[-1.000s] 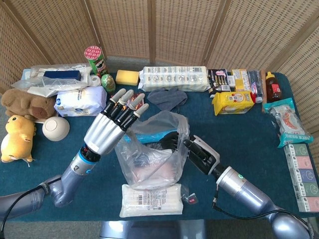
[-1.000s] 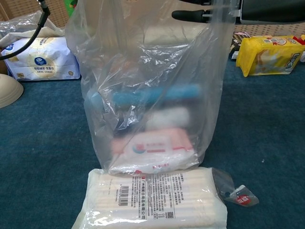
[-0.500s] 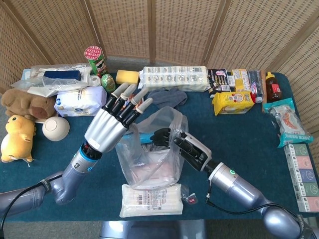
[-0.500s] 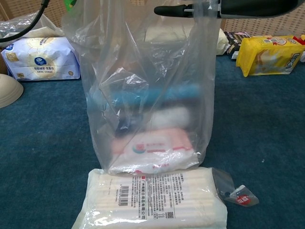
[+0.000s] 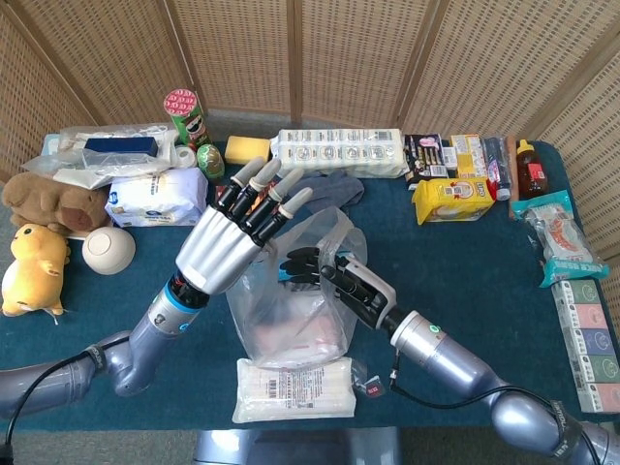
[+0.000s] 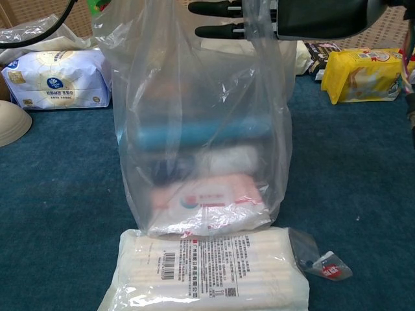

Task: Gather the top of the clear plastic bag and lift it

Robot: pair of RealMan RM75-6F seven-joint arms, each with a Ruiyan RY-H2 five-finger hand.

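Note:
The clear plastic bag (image 5: 291,310) (image 6: 201,123) stands upright mid-table, holding a blue item, a white item and a pink wipes pack (image 6: 207,197). My left hand (image 5: 232,242) hovers at the bag's upper left rim with its fingers spread and nothing in them; the chest view does not show it. My right hand (image 5: 334,276) (image 6: 285,16) reaches in from the right at the bag's top. Its dark fingers (image 6: 217,19) are stretched out straight toward the left, and the bag's right rim drapes over them. The bag's mouth is narrowed but not bunched.
A flat white packet (image 5: 295,387) (image 6: 207,272) lies against the bag's front, with a small sachet (image 6: 327,267) to its right. A tissue pack (image 5: 155,197) and a white bowl (image 5: 108,250) sit at left, a yellow package (image 5: 452,200) at right and a grey cloth (image 5: 325,189) behind.
My right hand has slid left across the bag's top, carrying the right rim toward the left side. My left hand has drifted slightly right and up, fingers still spread.

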